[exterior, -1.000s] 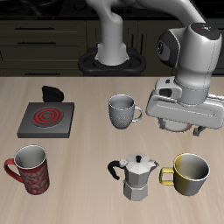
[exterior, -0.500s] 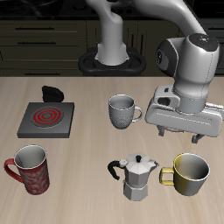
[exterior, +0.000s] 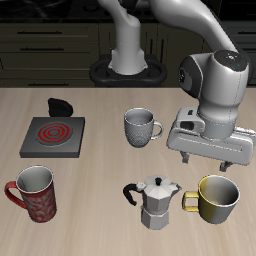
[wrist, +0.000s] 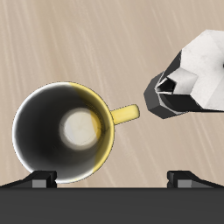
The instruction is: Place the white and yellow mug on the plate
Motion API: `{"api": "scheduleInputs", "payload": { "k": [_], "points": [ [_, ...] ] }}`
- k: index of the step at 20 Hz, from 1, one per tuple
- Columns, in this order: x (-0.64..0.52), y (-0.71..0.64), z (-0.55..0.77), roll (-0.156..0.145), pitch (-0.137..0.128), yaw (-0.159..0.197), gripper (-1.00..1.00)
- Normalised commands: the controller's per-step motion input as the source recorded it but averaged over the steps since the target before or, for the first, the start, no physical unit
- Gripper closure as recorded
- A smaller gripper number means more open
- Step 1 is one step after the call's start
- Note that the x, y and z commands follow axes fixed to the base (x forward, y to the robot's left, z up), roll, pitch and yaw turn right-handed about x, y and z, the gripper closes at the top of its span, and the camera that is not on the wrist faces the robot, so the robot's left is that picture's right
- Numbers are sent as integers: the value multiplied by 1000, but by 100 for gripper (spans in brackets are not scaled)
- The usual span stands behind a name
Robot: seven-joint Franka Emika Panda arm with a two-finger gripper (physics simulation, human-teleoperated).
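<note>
Here the exterior view shows the gripper [exterior: 209, 160] hanging above the table [exterior: 100, 150], just behind the yellow mug [exterior: 218, 198] and not touching it. The mug stands upright near the table's front edge, its handle turned toward the moka pot [exterior: 154, 200] just beside it. The jaws are spread, with nothing between them. A grey mug [exterior: 139, 128] stands farther back, near the table's middle. A burner [exterior: 54, 135] with a red spiral lies toward the other side, a small black thing [exterior: 59, 105] just behind it, and a red mug [exterior: 33, 192] stands near the front edge on that side. I cannot see the plate in this view.

In the wrist view the mug [wrist: 63, 132] is seen from straight above: dark glossy inner walls, pale floor inside, handle [wrist: 123, 114] pointing toward the moka pot [wrist: 191, 74]. The two fingertips [wrist: 42, 180] show well apart, one over the mug's rim, the other over bare table.
</note>
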Motion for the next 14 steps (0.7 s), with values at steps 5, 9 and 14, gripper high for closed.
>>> {"api": "scheduleInputs", "payload": {
  "k": [5, 9, 14],
  "points": [
    [82, -30, -135, -3, 18, -20, -100],
    [52, -9, -145, -1, 10, -11, -100],
    [79, -36, -314, -6, 47, -13, -100]
  ]
}}
